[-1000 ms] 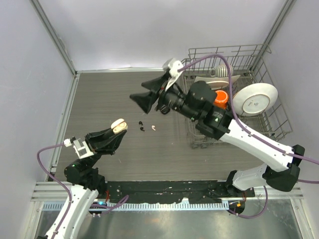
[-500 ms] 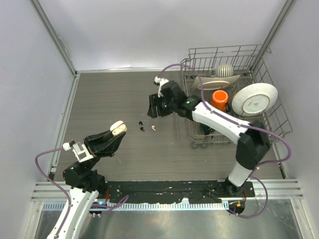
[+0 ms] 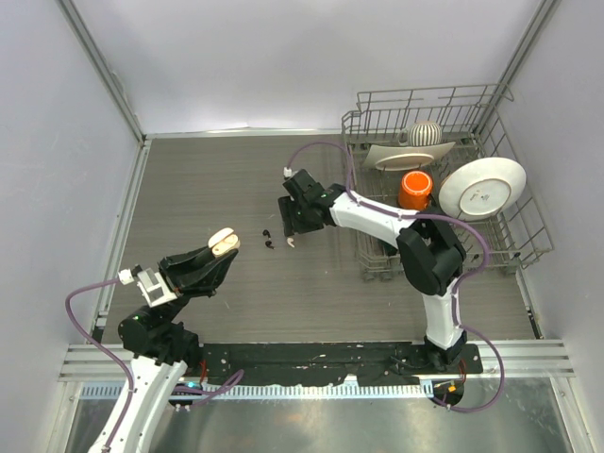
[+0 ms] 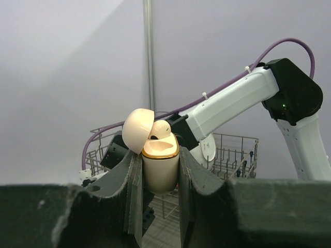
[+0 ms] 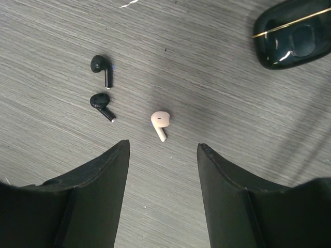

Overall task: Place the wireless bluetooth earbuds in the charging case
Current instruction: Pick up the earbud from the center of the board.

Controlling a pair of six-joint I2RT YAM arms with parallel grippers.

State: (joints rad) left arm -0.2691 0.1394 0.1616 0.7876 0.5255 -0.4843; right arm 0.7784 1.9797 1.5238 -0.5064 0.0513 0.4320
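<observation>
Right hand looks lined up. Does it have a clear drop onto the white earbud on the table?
Probably yes. The right hand hangs open above the white earbud, which lies in line with the gap between its fingers. The nearest black earbud lies apart to one side, and nothing covers the white one.

Bright, soft, even light; faint shadows streak the table [image 5: 232,77] beside the right gripper [image 5: 163,144]; left-wrist foreground dark, blurred.
</observation>
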